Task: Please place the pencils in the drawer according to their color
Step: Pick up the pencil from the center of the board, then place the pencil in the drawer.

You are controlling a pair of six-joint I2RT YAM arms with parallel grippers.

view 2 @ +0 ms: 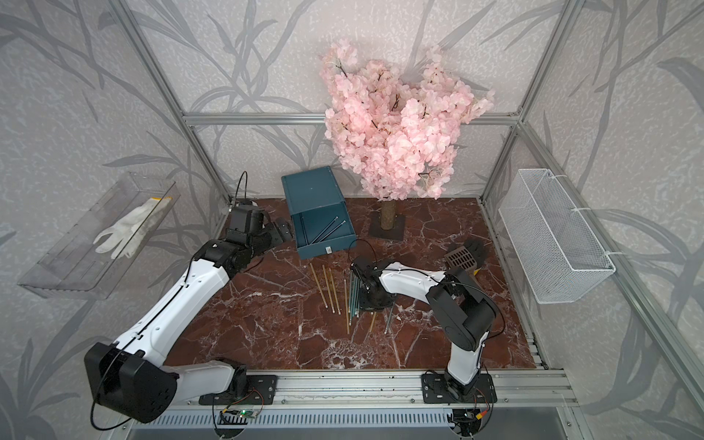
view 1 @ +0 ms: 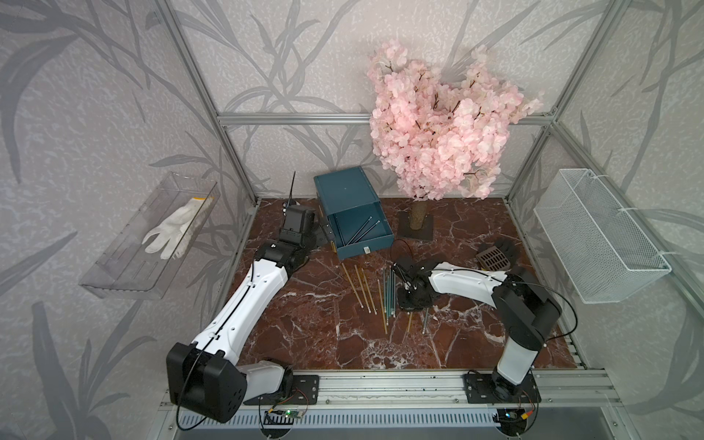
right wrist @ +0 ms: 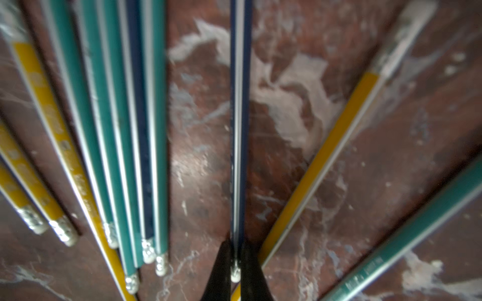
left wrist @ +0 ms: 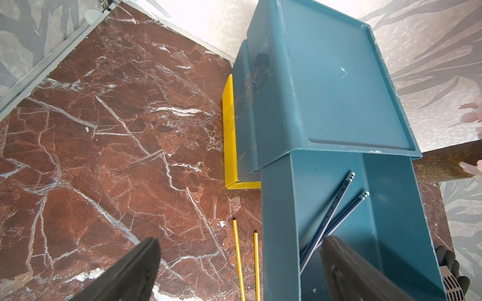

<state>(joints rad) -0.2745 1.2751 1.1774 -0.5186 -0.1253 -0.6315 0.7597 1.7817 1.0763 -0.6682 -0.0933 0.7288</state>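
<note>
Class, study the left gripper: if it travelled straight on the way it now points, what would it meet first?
Probably the side wall of the pulled-out teal drawer, which stands just ahead of the open left gripper; depth is unclear.

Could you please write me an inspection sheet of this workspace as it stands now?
Surface: red-brown marble tabletop, white-veined.
Job's things: chest with one teal drawer pulled out, holding two navy pencils; loose pencils in yellow, teal and navy lie in front.
Clutter: blossom tree; black glove with a slotted piece.
Grippers: left gripper open beside the chest; right gripper shut on a navy pencil near its eraser end.
Cables: black cable along the left arm.
Surroundings: white glove in a clear wall tray; wire basket.
</note>
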